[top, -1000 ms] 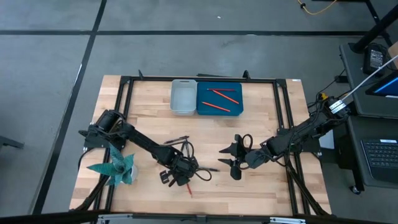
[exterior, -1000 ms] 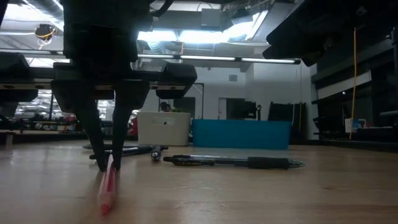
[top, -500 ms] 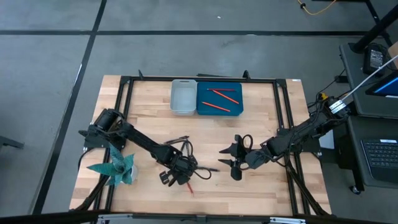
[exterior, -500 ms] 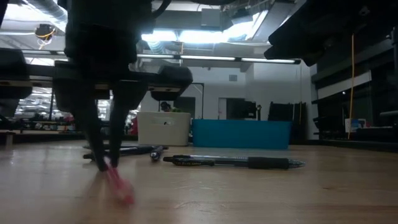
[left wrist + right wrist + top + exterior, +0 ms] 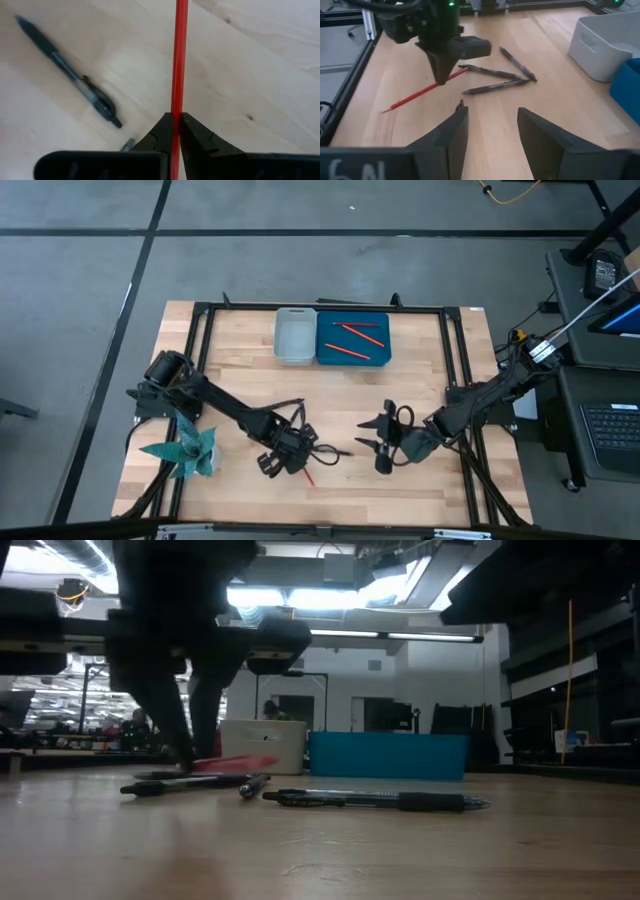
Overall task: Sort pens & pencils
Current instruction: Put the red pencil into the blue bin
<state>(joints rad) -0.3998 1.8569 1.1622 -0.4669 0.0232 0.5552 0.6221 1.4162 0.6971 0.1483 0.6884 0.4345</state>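
My left gripper (image 5: pixel 290 457) hangs near the table's near middle, shut on a red pencil (image 5: pixel 306 476). That pencil also shows in the low view (image 5: pixel 236 762) and the right wrist view (image 5: pixel 422 91). Several black pens (image 5: pixel 290 411) lie flat on the wood around it, one of them in front in the low view (image 5: pixel 370 800) and three in the right wrist view (image 5: pixel 492 73). More pencils (image 5: pixel 352 351) lie in the blue bin (image 5: pixel 384 340). My right gripper (image 5: pixel 384 442) waits open, right of the pens. My left gripper pinches the red pencil's shaft (image 5: pixel 176 102) between its two fingers, nearer the blunt end than the point (image 5: pixel 384 112). The fingers (image 5: pixel 441 75) come from above, pointing down, and lie across the pencil. The pencil is lifted clear of the table, close to level.
A white bin (image 5: pixel 295 352) stands left of the blue bin at the table's far middle. A teal star-shaped thing (image 5: pixel 186 450) sits by the left arm near the left edge. Bare wood lies between the pens and the bins.
My left gripper has risen with the pencil. A second ago the pencil lay on the wood between the fingers, pointing at the low camera; it then tipped and swung, and now hangs clear and nearly level. My right gripper has shifted slightly toward the near right.
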